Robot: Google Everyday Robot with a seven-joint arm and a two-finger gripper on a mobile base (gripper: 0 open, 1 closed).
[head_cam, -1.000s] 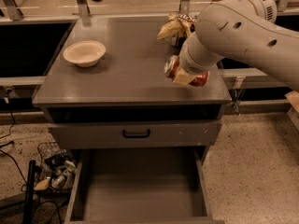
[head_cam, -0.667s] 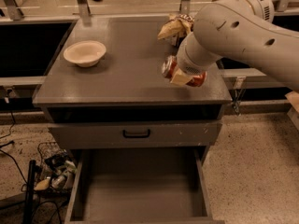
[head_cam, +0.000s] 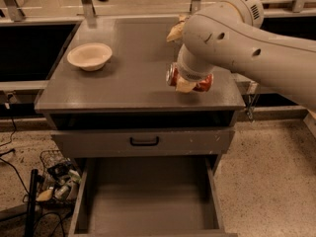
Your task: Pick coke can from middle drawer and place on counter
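Gripper hangs over the right front part of the counter, pinched narrow around the coke can. Can is red with a silver end, lying on its side, silver end pointing left. Can't read any lettering on it. Middle drawer is pulled open below, bare grey floor showing.

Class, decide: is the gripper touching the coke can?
Touching. The camera view shows the gripper closed around the coke can, its finger across the can's side, over the counter.
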